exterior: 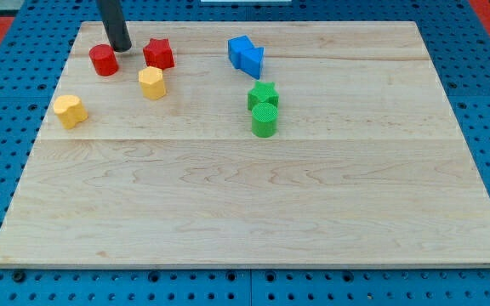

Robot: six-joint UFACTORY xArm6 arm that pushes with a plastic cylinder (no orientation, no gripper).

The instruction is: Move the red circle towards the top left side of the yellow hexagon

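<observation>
The red circle [104, 60] lies near the board's top left corner, a short way in from the top edge; my tip [122, 48] stands just beside it, on its right and slightly toward the top edge, in the gap between the red circle and the red star [158, 53]; whether the rod actually touches the circle's rim I cannot tell, though the two look all but in contact. The arm carries no claw, so there is nothing to be apart or together; only a straight dark rod whose end rests at board height.

The yellow hexagon [152, 82] sits to the right of the red circle and a little nearer the bottom edge, just below the red star; the circle thus already lies on the hexagon's top left side, with a small gap between them. This is the relation that matters: from my tip the circle lies to the left and slightly down, while the goal lies to the circle's right and down; a push from where the tip now stands would, I judge, send the circle toward the left edge, away from the hexagon; the tip would want to come round to the circle's far left side first.

Elsewhere: another yellow block [70, 110] near the left edge; two blue blocks [246, 54] touching near the top edge; a green star [263, 94] and green cylinder [264, 120] touching, right of the board's middle.
</observation>
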